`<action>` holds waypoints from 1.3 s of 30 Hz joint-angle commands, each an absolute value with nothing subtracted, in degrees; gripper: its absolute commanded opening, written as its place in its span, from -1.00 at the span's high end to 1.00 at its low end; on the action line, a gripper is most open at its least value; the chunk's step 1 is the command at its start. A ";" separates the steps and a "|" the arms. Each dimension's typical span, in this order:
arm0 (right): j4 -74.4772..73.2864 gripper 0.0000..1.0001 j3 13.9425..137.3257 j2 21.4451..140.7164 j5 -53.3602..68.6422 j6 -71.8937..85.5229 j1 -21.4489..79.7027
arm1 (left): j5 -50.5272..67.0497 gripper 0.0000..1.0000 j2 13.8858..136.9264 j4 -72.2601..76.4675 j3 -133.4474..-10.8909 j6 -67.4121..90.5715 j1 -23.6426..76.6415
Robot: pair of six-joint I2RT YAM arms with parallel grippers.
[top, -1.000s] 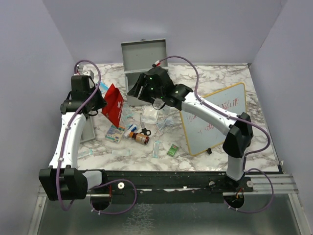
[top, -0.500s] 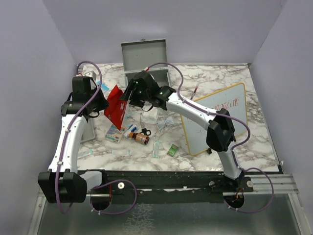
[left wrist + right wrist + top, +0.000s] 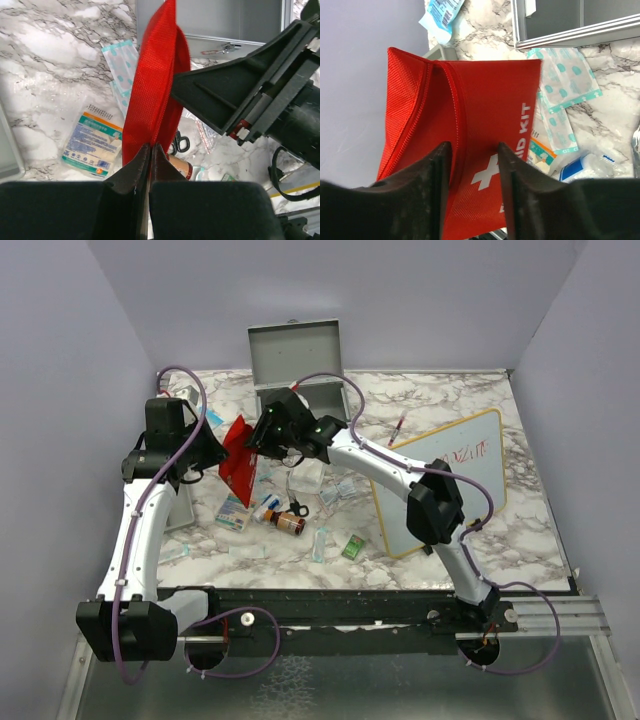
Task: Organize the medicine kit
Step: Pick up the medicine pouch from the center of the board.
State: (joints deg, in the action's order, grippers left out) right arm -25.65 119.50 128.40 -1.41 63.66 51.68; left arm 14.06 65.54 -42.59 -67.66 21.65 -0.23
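Observation:
A red first-aid pouch hangs above the table at the left, pinched at one edge by my left gripper. In the left wrist view, that gripper is shut on the pouch. My right gripper is right beside the pouch from the right. In the right wrist view, its fingers stand apart in front of the pouch's face, near the zip and white cross. The grey metal medicine kit stands open at the back, just behind both grippers.
A wood-framed whiteboard lies at the right. A shallow grey tray is under the left arm. Scissors, a brown bottle, plaster packets, a clear bag and a green packet litter the middle.
My right arm has swung left and forward up to the pouch, and its jaws have narrowed somewhat. The left gripper keeps its hold on the pouch.

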 commanded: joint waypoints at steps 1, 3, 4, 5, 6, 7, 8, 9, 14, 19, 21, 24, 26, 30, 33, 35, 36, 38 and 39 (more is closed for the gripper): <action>-26.48 0.17 120.90 129.91 -2.20 63.95 52.12 | 18.11 1.00 64.31 -42.80 -66.88 22.58 -0.09; -26.28 0.46 120.30 129.42 -2.07 63.35 52.12 | 19.16 1.00 64.14 -42.74 -67.07 22.76 -0.09; -26.20 0.65 119.91 128.96 -2.11 62.90 52.12 | 20.14 1.00 64.18 -42.72 -67.43 22.53 -0.09; -26.02 0.84 119.29 128.05 -2.42 62.36 52.12 | 21.34 1.00 64.27 -42.76 -67.76 22.24 -0.09; -25.59 0.96 118.44 127.00 -2.85 61.54 52.12 | 22.37 0.91 64.38 -42.80 -68.05 22.09 -0.09; -25.06 0.99 117.23 125.74 -3.20 60.78 52.12 | 23.23 0.75 64.51 -42.93 -68.29 22.13 -0.09; -24.68 0.99 115.68 124.33 -3.74 60.05 52.12 | 23.95 0.58 64.61 -42.93 -68.48 22.33 -0.09; -24.10 0.99 113.95 122.50 -4.24 59.72 52.04 | 24.64 0.44 64.73 -42.95 -68.65 22.55 -0.09; -17.91 0.99 104.04 114.12 -5.00 54.93 51.86 | 27.47 0.02 64.39 -42.98 -69.87 23.40 -0.09; -17.87 0.99 100.69 109.42 -7.03 50.92 51.77 | 31.64 -0.29 64.94 -41.57 -70.02 23.52 -0.09; -17.78 0.99 100.09 108.35 -7.12 50.47 51.81 | 35.71 -0.32 65.59 -39.46 -68.47 24.67 -0.09; -17.83 0.99 99.92 107.57 -7.41 50.44 51.82 | 41.32 -0.36 66.45 -35.47 -65.90 27.67 -0.09; -17.77 0.99 100.23 107.36 -7.85 50.41 51.80 | 43.03 -0.39 67.07 -33.79 -64.92 28.89 -0.09; -17.90 0.99 100.68 107.68 -8.51 50.36 51.84 | 42.91 -0.45 67.61 -32.37 -64.19 28.99 -0.09; -18.35 0.99 101.35 108.39 -8.40 50.45 51.79 | 42.98 -0.51 67.59 -31.40 -63.82 29.49 -0.09; -18.46 0.99 101.67 108.82 -8.44 50.69 51.82 | 43.06 -0.54 67.53 -30.70 -63.60 30.25 1.44; -18.42 0.99 101.74 109.01 -8.52 50.79 51.84 | 43.07 -0.55 67.46 -30.37 -63.44 30.69 1.55; -18.48 0.99 102.13 109.49 -8.50 50.89 51.84 | 43.14 -0.58 67.23 -29.71 -63.22 31.46 1.65; -18.57 0.99 102.32 109.73 -8.48 50.97 51.84 | 43.15 -0.59 66.97 -29.61 -63.20 31.68 1.67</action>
State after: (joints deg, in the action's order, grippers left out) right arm -18.94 100.95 108.18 -6.85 50.94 51.66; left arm 40.99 67.75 -32.40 -63.94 29.65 1.06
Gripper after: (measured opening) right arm 0.018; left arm 0.781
